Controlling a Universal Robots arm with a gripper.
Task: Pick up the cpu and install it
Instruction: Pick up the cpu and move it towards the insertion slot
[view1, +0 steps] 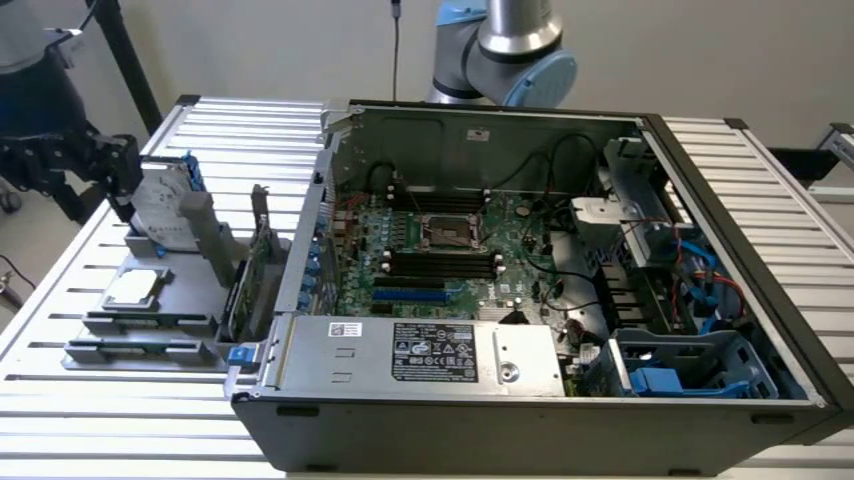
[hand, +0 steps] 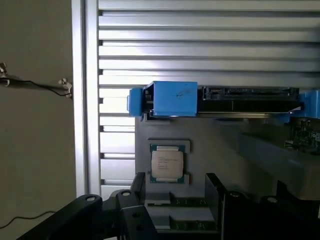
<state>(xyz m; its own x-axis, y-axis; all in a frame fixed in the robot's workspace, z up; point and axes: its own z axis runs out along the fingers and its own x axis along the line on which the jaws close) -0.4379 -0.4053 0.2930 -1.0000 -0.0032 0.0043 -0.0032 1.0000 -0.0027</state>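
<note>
Your gripper (hand: 176, 182) hangs spread near the cpu (hand: 167, 164); come down off-centre and a finger may clip its holder (hand: 210, 145), skewing the grasp.

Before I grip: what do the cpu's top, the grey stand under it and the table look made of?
The cpu: matte silvery metal top with printed text, greenish board edge around it. The stand: flat grey, dull, probably plastic. The table: ribbed, light-reflecting slats, likely aluminium.
</note>
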